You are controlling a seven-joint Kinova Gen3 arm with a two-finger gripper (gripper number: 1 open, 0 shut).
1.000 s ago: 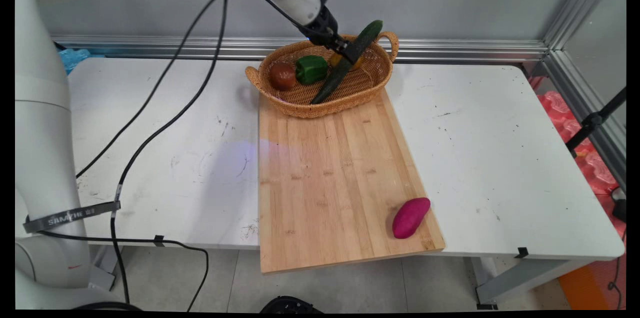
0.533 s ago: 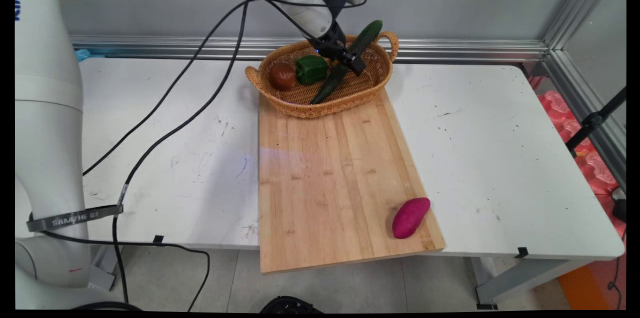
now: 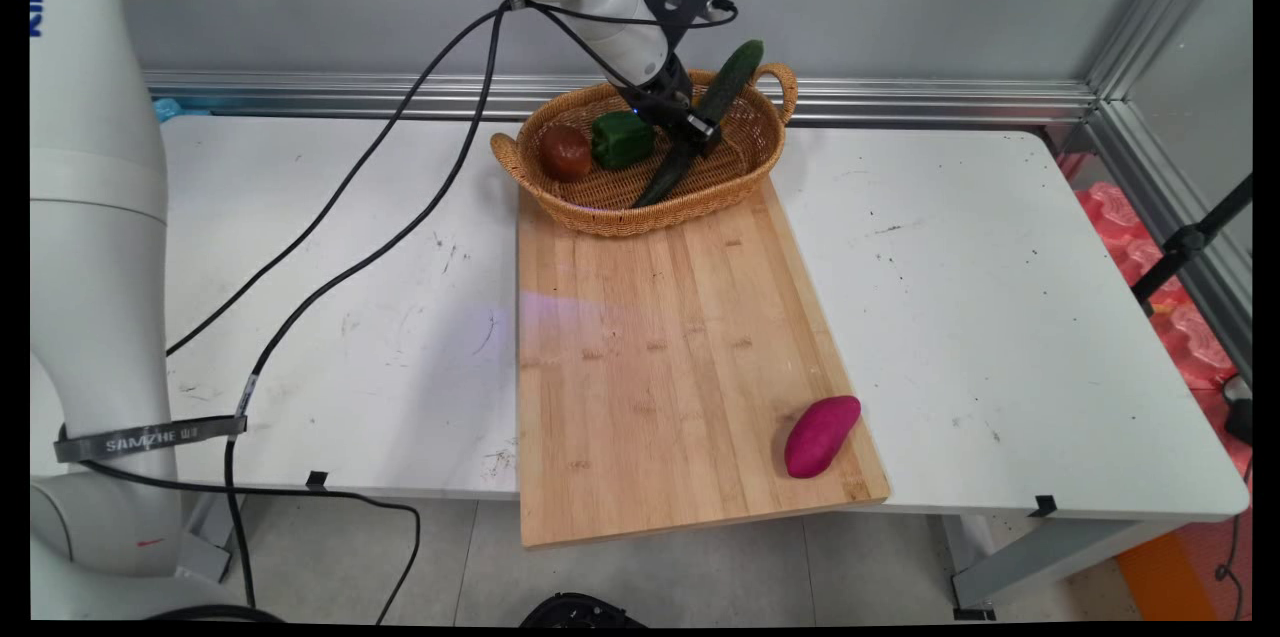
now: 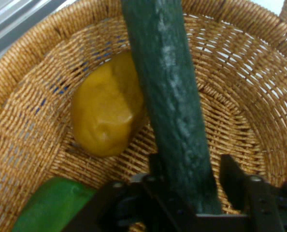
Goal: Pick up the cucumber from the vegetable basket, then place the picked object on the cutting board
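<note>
One tool, closed, grips the cucumber (inside the basket).

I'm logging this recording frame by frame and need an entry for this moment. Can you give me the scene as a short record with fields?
gripper: gripper down inside the basket, one finger on each side of the cucumber, closed on it
cucumber: cucumber leaning on the far rim, its far end sticking out
basket: wicker basket on the cutting board's far end
also in basket: tomato, green pepper, yellow fruit beside the cucumber
cutting board: cutting board, purple sweet potato at its near right corner
</note>
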